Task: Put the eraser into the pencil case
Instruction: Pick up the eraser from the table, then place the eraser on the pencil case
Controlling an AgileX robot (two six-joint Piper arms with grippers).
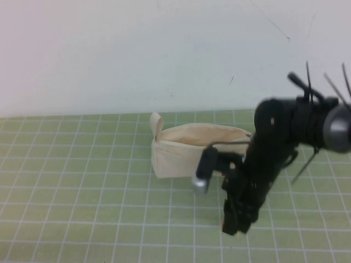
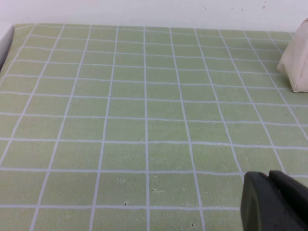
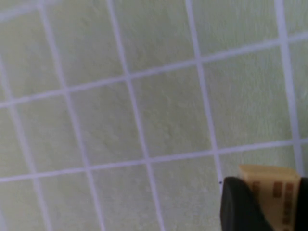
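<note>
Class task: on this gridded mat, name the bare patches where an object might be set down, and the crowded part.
Free: the mat left of the pencil case, and the near strip. Crowded: the right gripper with the eraser stands just before the case. The left gripper shows only in its wrist view, over bare mat.

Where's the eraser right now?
The eraser is pinched in the right gripper, above the green grid mat, just in front of the pencil case. The left gripper sits apart, well above bare mat.

Right hand [image 1: 237,222] before pencil case [image 1: 186,150], gripping eraser [image 3: 269,192]; left hand [image 2: 276,202] unseen overhead.
</note>
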